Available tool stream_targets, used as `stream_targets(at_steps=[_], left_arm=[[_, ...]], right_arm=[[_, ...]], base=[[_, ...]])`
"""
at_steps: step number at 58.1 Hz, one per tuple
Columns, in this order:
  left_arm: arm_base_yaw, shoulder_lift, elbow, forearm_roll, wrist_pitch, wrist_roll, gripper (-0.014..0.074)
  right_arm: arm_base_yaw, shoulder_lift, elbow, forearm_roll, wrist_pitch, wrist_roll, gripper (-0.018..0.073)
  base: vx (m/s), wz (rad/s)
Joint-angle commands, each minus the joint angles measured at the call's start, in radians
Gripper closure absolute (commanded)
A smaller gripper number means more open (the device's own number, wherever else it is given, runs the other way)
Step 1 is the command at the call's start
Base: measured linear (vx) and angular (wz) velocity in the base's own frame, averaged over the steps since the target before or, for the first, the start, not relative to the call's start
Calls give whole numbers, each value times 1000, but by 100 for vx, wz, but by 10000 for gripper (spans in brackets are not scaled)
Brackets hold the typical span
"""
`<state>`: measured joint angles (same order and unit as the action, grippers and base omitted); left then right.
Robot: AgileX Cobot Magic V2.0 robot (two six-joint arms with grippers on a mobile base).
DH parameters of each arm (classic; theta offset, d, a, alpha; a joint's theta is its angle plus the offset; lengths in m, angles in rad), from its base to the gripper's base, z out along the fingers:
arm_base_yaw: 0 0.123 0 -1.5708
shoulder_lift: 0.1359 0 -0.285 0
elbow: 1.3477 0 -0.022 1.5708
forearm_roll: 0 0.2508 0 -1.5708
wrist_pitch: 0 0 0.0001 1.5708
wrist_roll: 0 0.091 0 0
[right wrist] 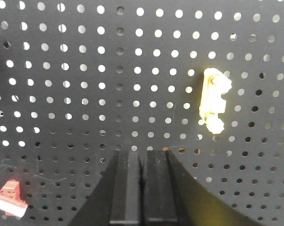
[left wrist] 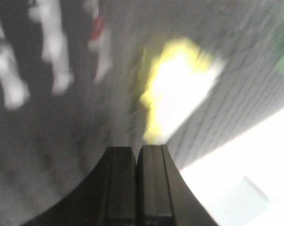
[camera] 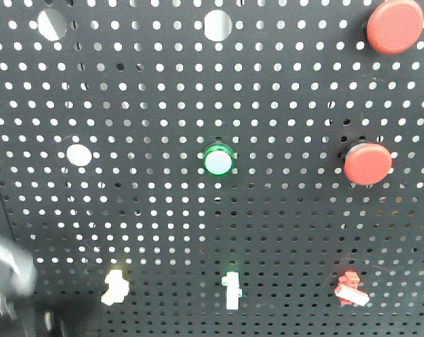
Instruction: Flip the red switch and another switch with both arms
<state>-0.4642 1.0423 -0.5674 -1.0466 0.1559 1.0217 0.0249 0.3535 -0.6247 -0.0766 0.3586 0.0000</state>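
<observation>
The left gripper is seen with its jaws pressed together and nothing held between them. The right gripper is likewise closed on nothing, with only a thin seam left between its fingers.

Just ahead of the left jaws and slightly to one side, another switch is shown as a smeared yellow-white patch. It appears near, but whether it is touched cannot be told through the blur. The right jaws are pointed at bare perforated panel. The red switch is found well aside from them, at the lower left of the right wrist view. A pale toggle is also shown there, and which one it is cannot be told.

In the front view, the red switch is placed near the panel's lower right corner and another switch toward its lower left. A slim white toggle is set between them along the lower edge.

Several faults are judged possible:
- Since the right jaws are offset from the red lever, bare panel could be pressed instead unless the approach is corrected.
- The small white tip could be slid past by closed fingers brought in at a glancing angle.
- The middle toggle could be struck by mistake, as the three levers are alike in size and share one row.
- On the left side, an overshoot could be caused by the speed the blur suggests.
</observation>
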Motion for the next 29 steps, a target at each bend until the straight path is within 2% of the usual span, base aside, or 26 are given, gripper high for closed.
stream_targets(at_steps=[1,8,14,22,29], left_arm=[[-2,-19,-13,-22,-14,-12,594],[-2,-63,-11,-22,15,-10,594],[-2,-140,-11,-21,28,-9,594],[-2,-247,-1,-13,47,-9,594],[-2,-353,54,-15,48,-17,594]], right_arm=[[-6,15,-34,4,-84,0,566],[-6,15,-34,88,-84,21,566],[-6,15,-34,136,-83,0,566],[-6,45,-34,169,-58,-134,566],[-6,98,-34,309,-36,-311,566]], base=[[0,0],[0,0],[0,0],[0,0],[0,0]])
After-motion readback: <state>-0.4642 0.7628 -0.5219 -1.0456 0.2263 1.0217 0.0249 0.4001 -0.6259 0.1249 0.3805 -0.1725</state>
